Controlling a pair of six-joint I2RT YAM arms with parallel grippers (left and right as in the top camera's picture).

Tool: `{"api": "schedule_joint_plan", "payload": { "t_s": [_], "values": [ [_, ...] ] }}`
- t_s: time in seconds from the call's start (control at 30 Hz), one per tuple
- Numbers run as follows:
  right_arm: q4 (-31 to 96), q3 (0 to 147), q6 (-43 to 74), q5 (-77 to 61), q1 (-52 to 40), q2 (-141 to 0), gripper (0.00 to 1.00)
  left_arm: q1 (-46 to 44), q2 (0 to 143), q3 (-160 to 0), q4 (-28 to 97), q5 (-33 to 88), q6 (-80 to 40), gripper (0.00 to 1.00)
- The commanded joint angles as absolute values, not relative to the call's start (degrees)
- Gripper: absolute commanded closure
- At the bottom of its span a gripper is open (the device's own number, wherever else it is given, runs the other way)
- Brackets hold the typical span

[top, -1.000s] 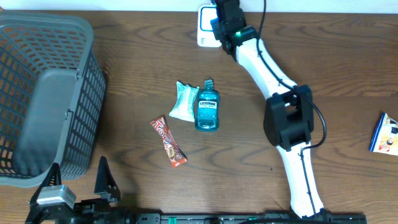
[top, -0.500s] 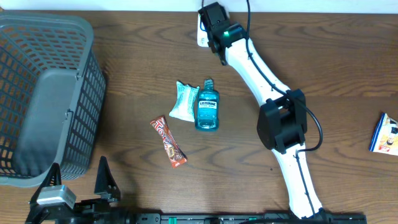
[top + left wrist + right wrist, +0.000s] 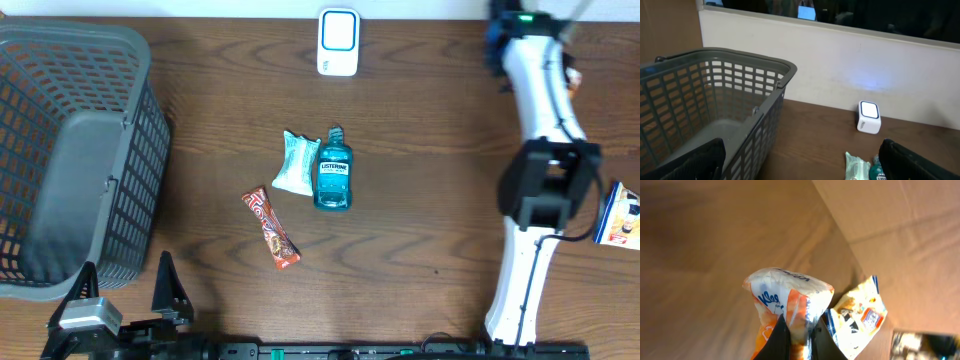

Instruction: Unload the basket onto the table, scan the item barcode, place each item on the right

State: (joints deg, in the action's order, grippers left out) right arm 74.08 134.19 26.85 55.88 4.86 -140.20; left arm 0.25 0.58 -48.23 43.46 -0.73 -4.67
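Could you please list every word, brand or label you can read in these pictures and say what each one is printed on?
"LISTERINE": label of the blue mouthwash bottle.
"Klee", the rest cut off: white and orange packet, right wrist view.
Too blurred or small to read: the print on the red snack bar, the white pouch and the box at the table's right edge.

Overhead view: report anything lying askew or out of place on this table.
The mouthwash bottle lies flat on its side mid-table, against the wipes pack; the candy bar sits diagonal nearby. The right pincer, shut on a white-and-orange packet, is at the far right corner, well away from the scanner.
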Motion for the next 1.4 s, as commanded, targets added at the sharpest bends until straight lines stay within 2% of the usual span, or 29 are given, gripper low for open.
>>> {"api": "schedule_joint_plan", "payload": {
  "t_s": [0.0,0.3,0.37,0.4,0.43,0.47,0.5,0.6,0.67,0.9,1.13,1.2,1.37],
  "values": [
    [74.0,132.5,29.7,50.6,13.0,-138.0,0.99,0.1,0.2,-47.8,43.2,-0.7,-4.6,0.02],
    [73.7,131.1,29.7,28.7,29.8,-138.0,0.99,0.1,0.2,-47.1,43.2,-0.7,-4.6,0.02],
    [73.7,131.1,29.7,25.1,32.2,-138.0,0.92,0.1,0.2,-47.1,43.2,-0.7,-4.6,0.02],
    [74.1,131.1,29.5,22.9,33.8,-137.9,0.85,0.1,0.2,-47.1,43.2,-0.7,-4.6,0.02],
    [74.5,131.1,29.5,22.2,34.7,-137.9,0.54,0.1,0.2,-47.1,43.2,-0.7,-4.6,0.02],
    [75.0,131.1,29.5,22.0,35.4,-137.8,0.36,0.1,0.2,-47.1,43.2,-0.7,-4.6,0.02],
    [75.5,131.1,29.5,21.9,36.0,-137.8,0.25,0.1,0.2,-47.1,43.2,-0.7,-4.6,0.02],
    [76.3,131.1,29.5,18.6,36.6,-136.2,0.08,0.1,0.2,-47.1,43.2,-0.7,-4.6,0.02],
    [76.3,131.1,29.5,13.0,36.3,-133.3,0.06,0.1,0.2,-47.1,43.2,-0.7,-4.6,0.02],
    [77.2,131.1,29.5,-9.3,30.5,-121.5,0.08,0.1,0.2,-47.1,43.0,-0.6,-4.6,0.02],
    [81.3,131.0,27.9,-12.6,9.9,-118.6,0.05,0.1,0.2,-47.1,42.8,-0.6,-4.6,0.02],
    [82.1,131.0,26.2,-11.4,1.9,-119.9,0.01,0.1,0.2,-47.1,42.8,-0.6,-4.6,0.02],
    [82.8,131.0,24.5,-7.5,-13.3,-125.8,0.01,0.1,0.2,-47.1,42.6,-0.6,-4.6,0.02]
  ]
}}
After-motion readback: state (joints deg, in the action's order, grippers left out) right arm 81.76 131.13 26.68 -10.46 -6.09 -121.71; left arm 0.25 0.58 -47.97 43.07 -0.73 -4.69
